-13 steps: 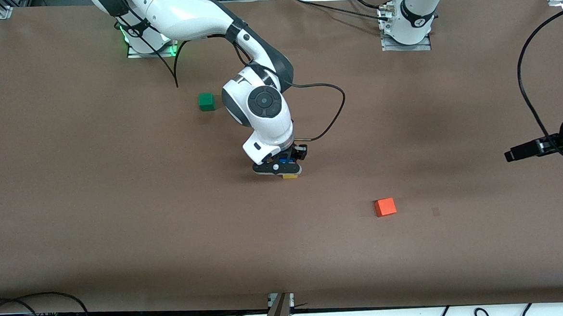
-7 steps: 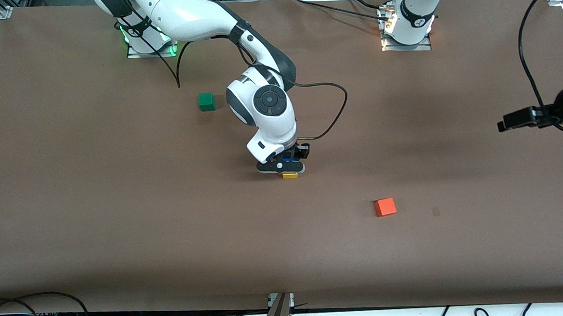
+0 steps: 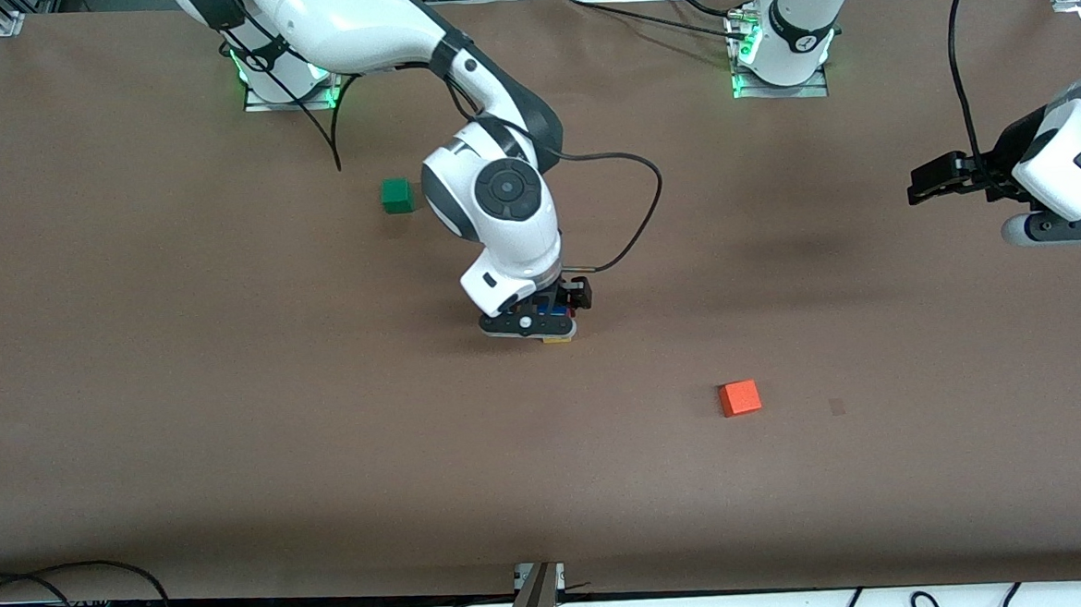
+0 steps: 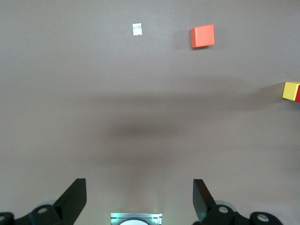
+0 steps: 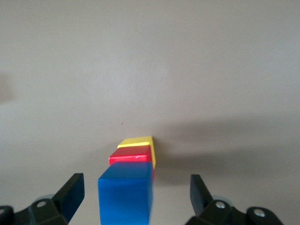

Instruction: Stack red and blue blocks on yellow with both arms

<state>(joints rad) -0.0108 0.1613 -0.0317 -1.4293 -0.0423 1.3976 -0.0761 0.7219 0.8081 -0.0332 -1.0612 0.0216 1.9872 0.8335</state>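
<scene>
Right gripper (image 5: 136, 197) stands low over the middle of the bench (image 3: 231, 403), directly above the stack, jaws apart and not touching any block. In the right wrist view the blue block (image 5: 125, 192) sits on top, the red block (image 5: 131, 154) beneath it, and the yellow block (image 5: 137, 141) at the base on the bench surface; the three are in contact and roughly aligned. In the front view only a sliver of the yellow block shows under the right gripper (image 3: 542, 325), with a trace of blue between the fingers.

Left gripper (image 4: 139, 199) hangs in the air over the left arm's end of the bench, jaws apart and empty; that arm waits.

An orange cube (image 3: 740, 398) lies alone on the bench, nearer the front camera than the stack and toward the left arm's end. A green cube (image 3: 396, 195) lies farther from the camera than the stack, toward the right arm's end
</scene>
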